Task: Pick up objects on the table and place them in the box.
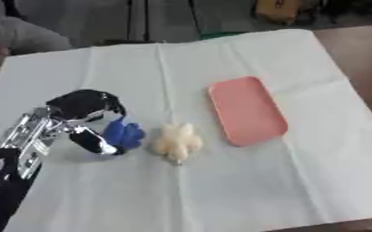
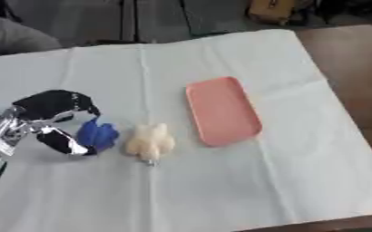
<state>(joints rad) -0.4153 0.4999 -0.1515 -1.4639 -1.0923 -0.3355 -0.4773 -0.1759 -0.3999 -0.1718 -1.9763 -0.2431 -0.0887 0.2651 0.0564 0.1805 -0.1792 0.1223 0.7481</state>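
Three things lie on the white cloth (image 1: 221, 190) that covers the table: a small blue object (image 1: 125, 133), a pale cream object with rounded lobes (image 1: 177, 142), and a shallow pink tray (image 1: 247, 110) with rounded corners.

The robot's left hand (image 1: 86, 118) comes in from the lower left on a silver and black arm. Its black fingers (image 1: 82, 102) arch over the top and its thumb (image 1: 94, 144) curves in from below, so the hand is curled around the blue object, which sits between them at the hand's right side. Whether the blue object is lifted off the cloth or rests on it cannot be told.

Just to the right of the blue object, close but apart from it, lies the cream object, flat on the cloth near a vertical crease. Its exact kind is unclear; it looks soft and lumpy.

Further right and a little farther back sits the pink tray, its long side running away from the robot and slightly tilted to the left. It holds nothing.

Brown table surface (image 1: 364, 59) shows past the cloth's right edge. The right hand does not show in either view.
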